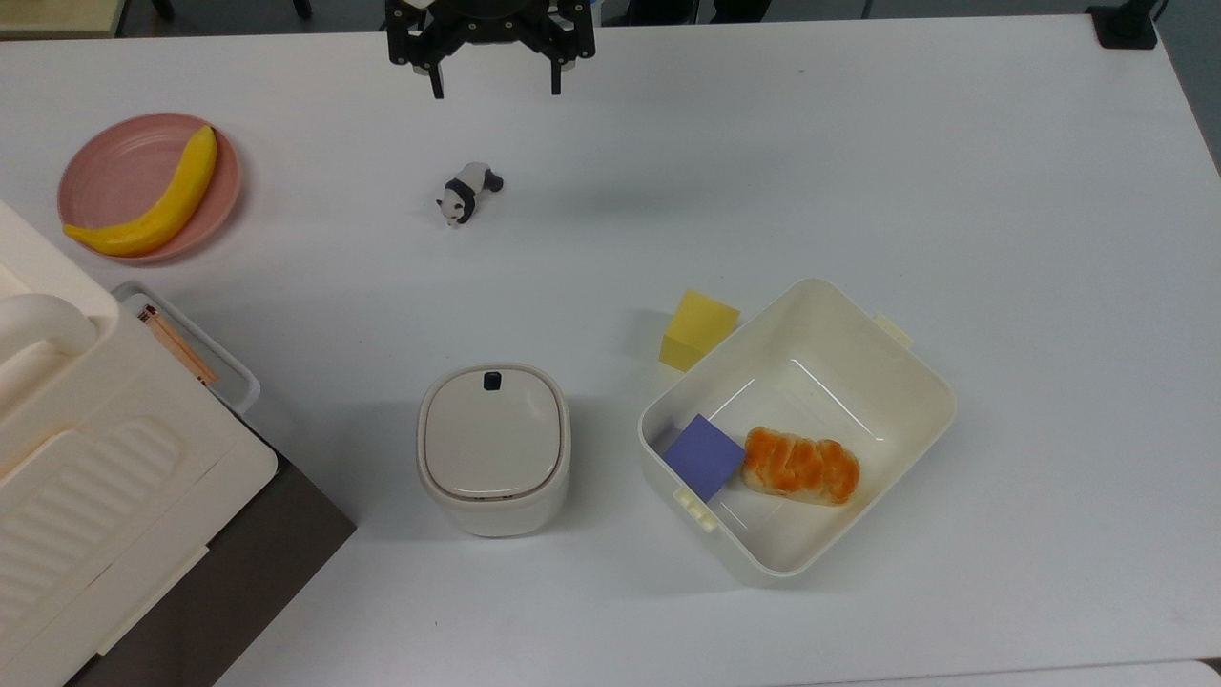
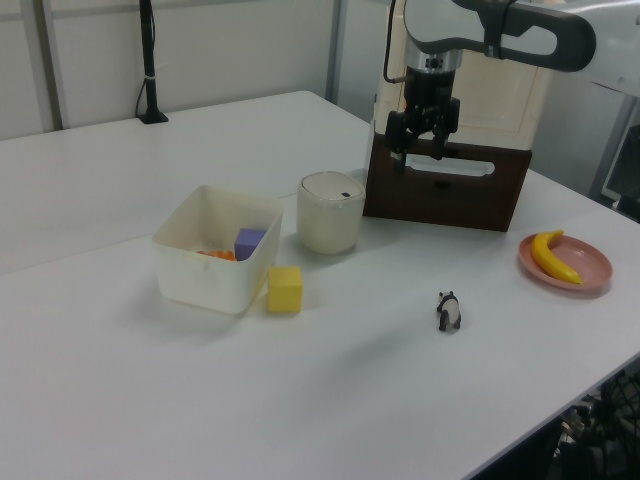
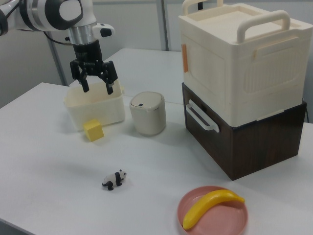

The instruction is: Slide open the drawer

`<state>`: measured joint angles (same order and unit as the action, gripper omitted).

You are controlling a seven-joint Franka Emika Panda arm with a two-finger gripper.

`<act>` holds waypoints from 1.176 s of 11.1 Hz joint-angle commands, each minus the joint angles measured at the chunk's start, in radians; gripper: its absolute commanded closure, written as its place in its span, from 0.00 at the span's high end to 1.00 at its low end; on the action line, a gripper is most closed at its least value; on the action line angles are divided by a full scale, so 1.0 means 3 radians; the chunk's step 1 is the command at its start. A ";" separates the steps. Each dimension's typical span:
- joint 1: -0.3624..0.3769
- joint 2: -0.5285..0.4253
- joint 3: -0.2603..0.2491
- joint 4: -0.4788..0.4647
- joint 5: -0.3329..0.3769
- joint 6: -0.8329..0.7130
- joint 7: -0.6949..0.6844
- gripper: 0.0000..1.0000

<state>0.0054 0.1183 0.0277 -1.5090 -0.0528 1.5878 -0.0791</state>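
The drawer (image 3: 254, 142) is a dark brown wooden box with a long white loop handle (image 3: 200, 116) on its front, and it looks pushed in flush. It sits at the top view's lower left (image 1: 250, 558) and at the left view's back right (image 2: 445, 200). My gripper (image 1: 496, 93) hangs open and empty high above the table near the top view's top edge, far from the handle (image 1: 187, 347). In the left view the gripper (image 2: 417, 158) overlaps the drawer's front. The right view puts the gripper (image 3: 98, 90) above the cream tub.
A cream ridged case (image 3: 239, 58) rests on top of the drawer. A lidded cream canister (image 1: 493, 447), a cream tub (image 1: 911, 367) with a purple block and bread, a yellow cube (image 1: 698, 329), a panda figure (image 1: 467, 193) and a pink plate (image 1: 114, 167) with a banana stand on the table.
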 commanded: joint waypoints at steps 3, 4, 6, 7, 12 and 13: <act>-0.0171 -0.0032 -0.0046 0.0039 0.0002 0.0014 -0.1109 1.00; -0.0237 -0.0016 -0.0046 0.0039 -0.0003 0.0086 -0.1380 1.00; -0.0345 0.0045 -0.0046 0.0014 -0.0089 0.0402 -0.1572 1.00; -0.0426 0.0141 -0.0046 0.0019 -0.0262 0.0550 -0.1618 1.00; -0.0764 0.0668 -0.0046 -0.0001 -0.0647 0.1553 -0.1954 1.00; -0.0815 0.0740 -0.0046 -0.0002 -0.0657 0.1660 -0.2067 1.00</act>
<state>-0.2212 0.3087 0.0153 -1.5040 -0.2246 2.0160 -0.6228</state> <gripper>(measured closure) 0.000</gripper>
